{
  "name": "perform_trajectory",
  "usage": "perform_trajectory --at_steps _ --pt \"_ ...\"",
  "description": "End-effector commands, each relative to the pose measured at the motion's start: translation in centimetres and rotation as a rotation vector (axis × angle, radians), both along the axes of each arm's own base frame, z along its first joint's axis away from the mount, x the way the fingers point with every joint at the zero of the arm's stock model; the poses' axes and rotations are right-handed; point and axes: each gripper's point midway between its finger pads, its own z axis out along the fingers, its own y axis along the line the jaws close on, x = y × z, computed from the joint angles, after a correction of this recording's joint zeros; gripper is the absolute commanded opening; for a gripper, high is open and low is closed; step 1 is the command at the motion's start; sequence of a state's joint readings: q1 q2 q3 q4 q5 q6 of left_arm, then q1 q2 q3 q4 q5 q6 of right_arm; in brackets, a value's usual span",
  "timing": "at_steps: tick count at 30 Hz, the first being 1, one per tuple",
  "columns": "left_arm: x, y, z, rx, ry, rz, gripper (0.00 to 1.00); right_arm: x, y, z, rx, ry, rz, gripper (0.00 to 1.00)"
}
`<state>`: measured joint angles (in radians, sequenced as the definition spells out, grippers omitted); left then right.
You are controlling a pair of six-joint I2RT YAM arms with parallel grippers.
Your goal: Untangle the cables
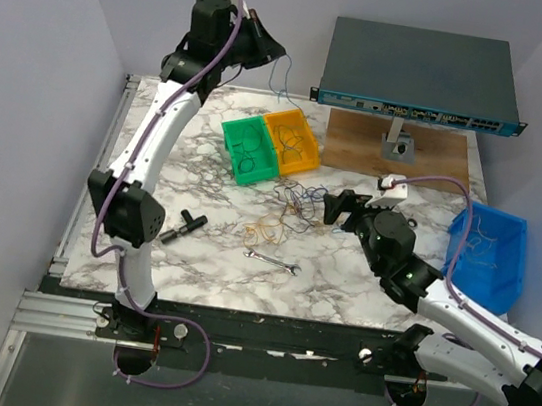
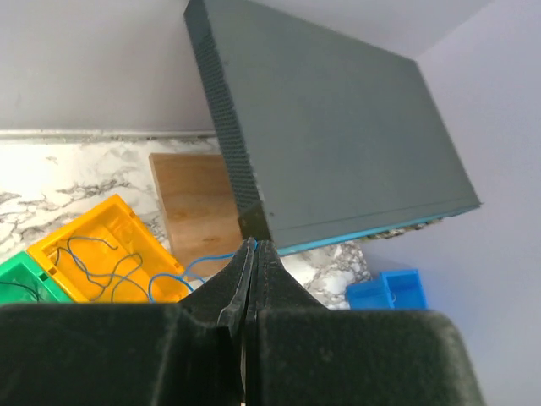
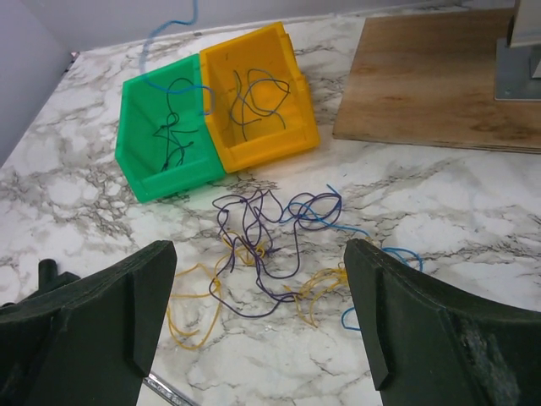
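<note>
Overhead, the left end effector (image 1: 270, 49) hangs high at the back. Its wrist view shows the fingers pinched tight on a blue cable (image 2: 207, 260). The right end effector (image 3: 258, 254) gapes wide over the tangled cables (image 3: 270, 233) on the table (image 3: 439, 211), near the green bin (image 3: 139, 161).

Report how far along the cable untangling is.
Done: some strands already lie sorted in the green bin and the orange bin. In hand: the left hand is shut on a blue cable, raised above the orange bin. Left: a knot of purple, yellow and blue cables sits on the table, with the right hand open over it.
</note>
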<state>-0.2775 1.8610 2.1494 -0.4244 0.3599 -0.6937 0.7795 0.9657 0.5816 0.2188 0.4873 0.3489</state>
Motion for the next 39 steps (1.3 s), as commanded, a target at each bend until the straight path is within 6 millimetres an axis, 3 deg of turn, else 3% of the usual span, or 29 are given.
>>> perform_trajectory --at_steps 1,9,14,24,28,30,32,39 --pt "3.4 -1.7 -3.8 -0.021 0.079 0.020 0.00 0.0 -1.0 1.4 0.031 -0.055 -0.040 0.88" --pt "8.2 -2.5 -13.1 0.032 0.200 0.081 0.00 -0.6 -1.8 1.9 0.066 -0.082 -0.054 0.88" --pt "8.6 -3.0 -18.7 0.074 0.292 0.095 0.00 -0.6 -2.0 1.7 0.068 -0.078 -0.066 0.88" --pt "9.3 -5.6 -26.9 0.109 0.446 0.068 0.00 -0.7 -2.1 1.2 0.081 -0.086 -0.063 0.88" --pt "8.7 -5.0 -30.1 0.121 0.543 0.119 0.00 -0.5 -2.1 0.6 0.066 -0.068 -0.076 0.88" --pt "8.5 -4.3 -30.6 0.145 0.560 0.154 0.00 -0.3 -2.3 0.3 0.048 -0.049 -0.094 0.88" --pt "8.4 -3.8 -30.2 0.172 0.551 0.166 0.08 0.0 -2.5 -0.3 0.021 -0.009 -0.123 0.88" --pt "7.3 -2.4 -25.9 0.276 0.461 0.167 0.64 0.4 -1.3 -4.2 -0.070 0.177 -0.126 0.89"
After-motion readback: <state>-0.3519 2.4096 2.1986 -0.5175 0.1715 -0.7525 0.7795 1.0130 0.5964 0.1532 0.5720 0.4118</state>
